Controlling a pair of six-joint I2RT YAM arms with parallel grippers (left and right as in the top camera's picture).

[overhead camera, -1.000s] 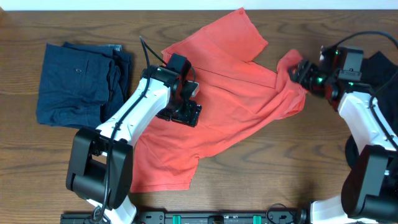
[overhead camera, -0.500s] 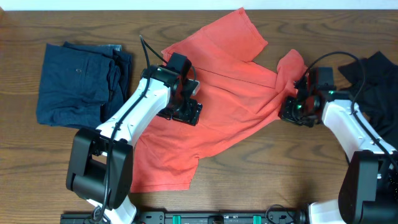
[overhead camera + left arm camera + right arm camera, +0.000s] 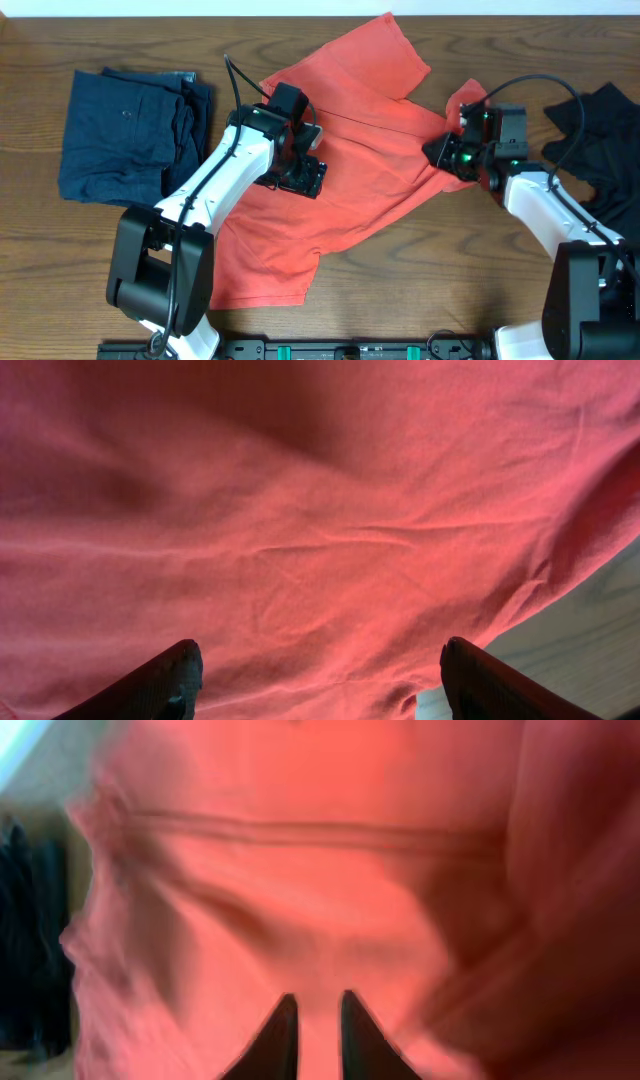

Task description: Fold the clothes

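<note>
At 3 o'clock | my right gripper just swung in, clenched above T-shirt | left gripper released | fold can start

Colours noted across the desk
T-shirt plain coral-red; navy garment dark blue; black garment solid black; desk brown, wood-grained.

Dark wood-grain table

Right claw moved left, pinched shut, passing above T-shirt sleeve.
</note>
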